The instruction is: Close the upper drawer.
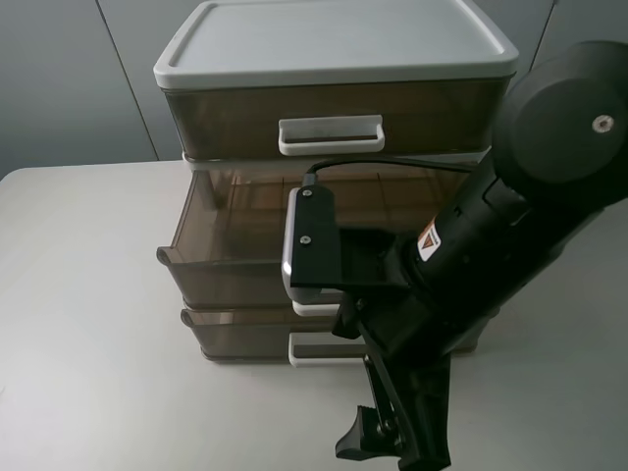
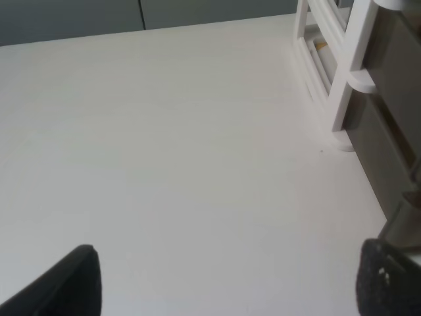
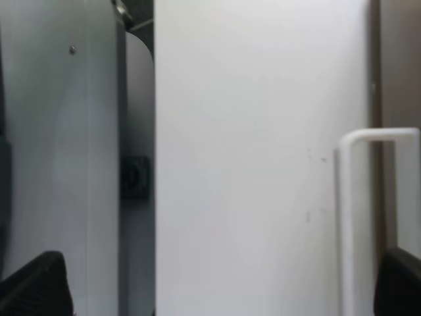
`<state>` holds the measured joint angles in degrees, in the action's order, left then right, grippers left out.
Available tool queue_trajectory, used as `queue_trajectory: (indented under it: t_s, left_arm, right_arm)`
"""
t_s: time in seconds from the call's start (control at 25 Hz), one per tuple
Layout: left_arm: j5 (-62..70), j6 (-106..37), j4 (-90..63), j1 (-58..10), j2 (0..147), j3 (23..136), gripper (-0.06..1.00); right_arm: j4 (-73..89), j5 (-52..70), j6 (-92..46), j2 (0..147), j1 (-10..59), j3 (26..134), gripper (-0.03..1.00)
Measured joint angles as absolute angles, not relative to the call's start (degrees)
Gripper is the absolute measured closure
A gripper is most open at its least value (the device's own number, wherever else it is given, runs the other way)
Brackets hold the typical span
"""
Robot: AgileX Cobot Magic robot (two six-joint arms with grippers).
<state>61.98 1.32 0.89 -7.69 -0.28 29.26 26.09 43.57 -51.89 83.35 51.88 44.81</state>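
Observation:
The upper drawer [image 1: 231,260], smoky-brown and translucent, is the middle tier of the unit and stands pulled out toward me. Its white handle [image 1: 314,307] is mostly hidden behind my right arm. My right gripper [image 1: 397,437] hangs low in front of the unit, below the drawer front, open and empty. In the right wrist view its fingertips [image 3: 39,283] are wide apart over the table, and a white loop handle [image 3: 362,217] lies beside one of them; I cannot tell which drawer it belongs to. My left gripper [image 2: 223,289] is open and empty over bare table beside the unit.
The taller top drawer [image 1: 329,118] with its wide handle is shut under the grey lid [image 1: 334,39]. The lowest drawer [image 1: 240,336] is also pulled out. The unit's white frame [image 2: 348,79] shows in the left wrist view. A white table [image 1: 88,324] surrounds the unit.

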Motion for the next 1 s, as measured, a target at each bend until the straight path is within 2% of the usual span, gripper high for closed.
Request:
queue_trajectory:
  t_s: [0.64, 1.0]
  left_arm:
    - [62.0, 1.3, 0.9, -7.7, -0.3, 29.3, 0.2]
    - [62.0, 1.3, 0.9, -7.7, -0.3, 29.3, 0.2]
  right_arm:
    - [17.9, 31.9, -48.4, 85.6, 51.9, 44.8, 0.27]
    - [15.6, 29.8, -48.9, 88.7, 50.1, 47.2, 0.27]
